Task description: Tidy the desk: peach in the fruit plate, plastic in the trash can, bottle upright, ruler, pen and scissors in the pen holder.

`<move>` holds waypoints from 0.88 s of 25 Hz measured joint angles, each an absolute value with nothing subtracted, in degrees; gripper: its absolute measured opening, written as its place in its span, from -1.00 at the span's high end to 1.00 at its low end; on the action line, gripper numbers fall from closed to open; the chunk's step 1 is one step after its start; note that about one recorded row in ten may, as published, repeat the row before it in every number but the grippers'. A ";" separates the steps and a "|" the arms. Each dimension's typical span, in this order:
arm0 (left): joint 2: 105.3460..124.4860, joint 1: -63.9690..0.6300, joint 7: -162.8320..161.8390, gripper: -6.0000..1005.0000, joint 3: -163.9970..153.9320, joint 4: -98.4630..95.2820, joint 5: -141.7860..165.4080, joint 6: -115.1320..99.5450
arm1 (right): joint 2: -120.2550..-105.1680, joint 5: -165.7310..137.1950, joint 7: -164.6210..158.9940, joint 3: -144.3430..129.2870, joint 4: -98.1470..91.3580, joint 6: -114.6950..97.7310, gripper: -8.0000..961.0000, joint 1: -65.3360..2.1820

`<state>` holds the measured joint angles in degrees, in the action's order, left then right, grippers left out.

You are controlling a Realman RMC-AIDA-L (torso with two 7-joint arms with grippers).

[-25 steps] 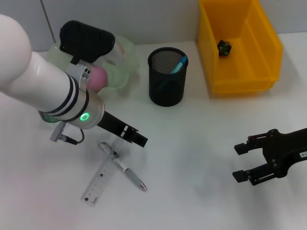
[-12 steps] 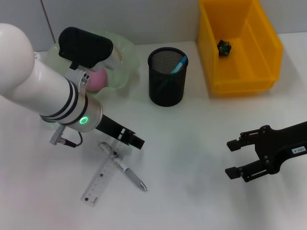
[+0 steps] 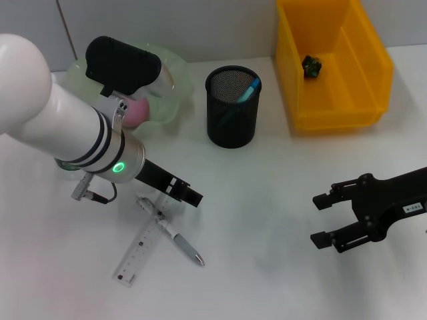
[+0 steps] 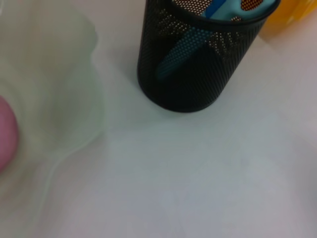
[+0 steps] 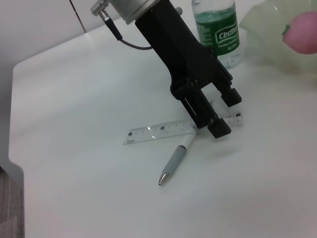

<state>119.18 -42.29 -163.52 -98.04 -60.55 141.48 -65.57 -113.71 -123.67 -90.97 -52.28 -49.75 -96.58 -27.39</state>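
My left gripper (image 3: 185, 192) hovers open just above the pen (image 3: 170, 232) and the clear ruler (image 3: 143, 248), which lie crossed on the desk (image 3: 267, 187). The right wrist view shows its two fingers (image 5: 219, 130) apart over the ruler (image 5: 163, 130) and pen (image 5: 176, 161), holding nothing. The peach (image 3: 137, 110) lies in the fruit plate (image 3: 177, 80). Blue scissors (image 3: 252, 87) stand in the pen holder (image 3: 232, 110). A dark plastic scrap (image 3: 311, 65) sits in the trash can (image 3: 333, 67). The bottle (image 5: 216, 29) stands upright behind the left arm. My right gripper (image 3: 321, 219) hangs open, empty, at the right.
The left arm's white forearm (image 3: 60, 127) covers part of the fruit plate and hides the bottle from the head view. The pen holder (image 4: 198, 64) stands close beside the fruit plate (image 4: 59, 99). Bare tabletop lies between the two grippers.
My right gripper has moved left, toward the middle of the desk, still open. The left gripper has barely shifted above the pen and ruler.
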 joint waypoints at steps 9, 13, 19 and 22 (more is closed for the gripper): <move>119.18 -42.46 -163.39 -0.60 -98.41 -59.00 141.35 -65.19 | -113.96 -123.67 -90.97 -52.26 -49.74 -96.59 -0.68 -27.76; 119.18 -42.52 -162.88 -0.60 -98.44 -58.94 141.16 -65.11 | -114.12 -123.66 -90.97 -52.29 -49.75 -96.59 -0.67 -27.84; 119.18 -42.54 -162.64 -0.60 -98.79 -58.71 141.07 -64.92 | -114.40 -123.66 -90.96 -52.32 -49.75 -96.59 -0.67 -27.97; 119.18 -42.54 -162.62 -0.52 -99.09 -58.35 141.11 -64.82 | -114.50 -123.66 -90.96 -52.34 -49.74 -96.59 -0.67 -27.97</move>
